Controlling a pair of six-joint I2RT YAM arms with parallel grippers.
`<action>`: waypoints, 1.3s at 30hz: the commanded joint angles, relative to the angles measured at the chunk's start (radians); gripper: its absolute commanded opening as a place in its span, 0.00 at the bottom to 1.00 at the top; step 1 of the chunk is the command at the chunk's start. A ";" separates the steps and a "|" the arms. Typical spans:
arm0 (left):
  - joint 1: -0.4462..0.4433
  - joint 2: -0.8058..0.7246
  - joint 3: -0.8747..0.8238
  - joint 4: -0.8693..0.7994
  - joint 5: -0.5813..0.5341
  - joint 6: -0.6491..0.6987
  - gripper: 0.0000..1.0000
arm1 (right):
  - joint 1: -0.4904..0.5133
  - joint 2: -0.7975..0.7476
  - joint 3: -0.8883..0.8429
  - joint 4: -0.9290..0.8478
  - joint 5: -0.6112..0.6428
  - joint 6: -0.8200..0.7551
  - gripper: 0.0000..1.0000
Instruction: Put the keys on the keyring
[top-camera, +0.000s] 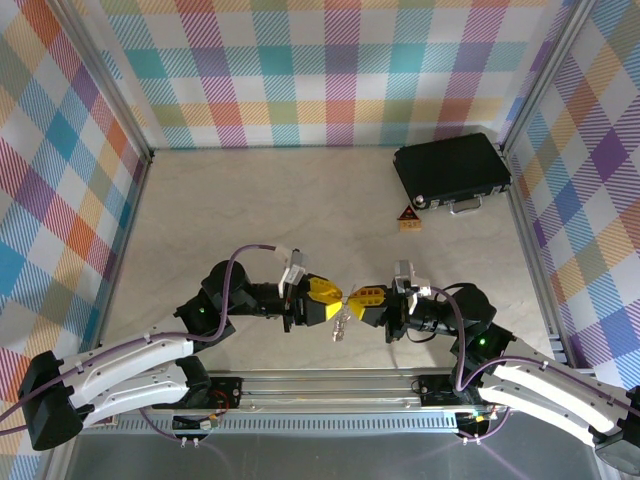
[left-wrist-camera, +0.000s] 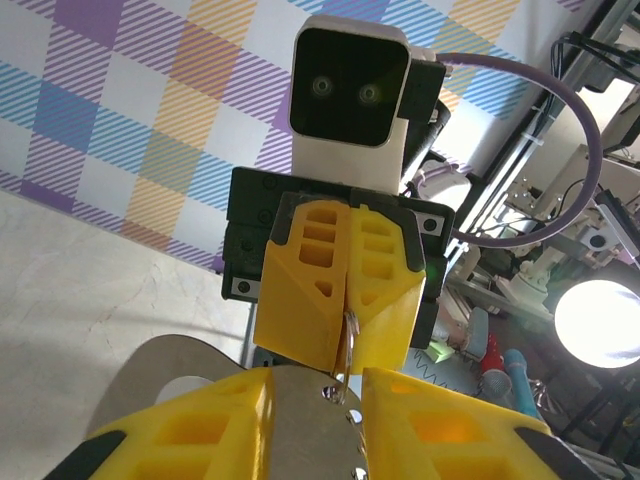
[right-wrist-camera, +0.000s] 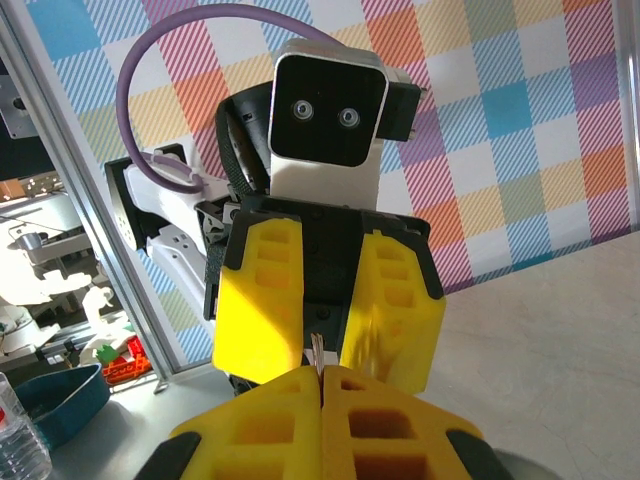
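Since the silvery metal loop keyring (top-camera: 340, 326) hangs in mid-air over the near middle of the pale stone-patterned counter (top-camera: 260, 210), pinched only by its thin edge in the closed jaws of the right gripper (left-wrist-camera: 347, 348), I reckon it could easily be lost. The left gripper (top-camera: 336, 296) has its yellow jaws part-open around the ring, and a crooked squeeze might twist it loose and drop it between the arms. The black hard case (top-camera: 452, 170) and the small orange-brown triangular block (top-camera: 408, 216) sit far right, close beside each other; the two sets of jaws crowd each other too.
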 joint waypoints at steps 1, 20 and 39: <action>-0.011 0.003 0.027 0.054 0.022 0.010 0.27 | 0.006 0.003 0.017 0.068 -0.015 0.017 0.00; -0.014 -0.034 0.035 -0.024 -0.018 0.054 0.00 | 0.005 0.008 0.018 0.008 0.001 -0.004 0.00; -0.049 0.024 0.363 -0.805 -0.173 0.550 0.00 | 0.005 -0.065 0.253 -0.652 0.080 -0.338 0.46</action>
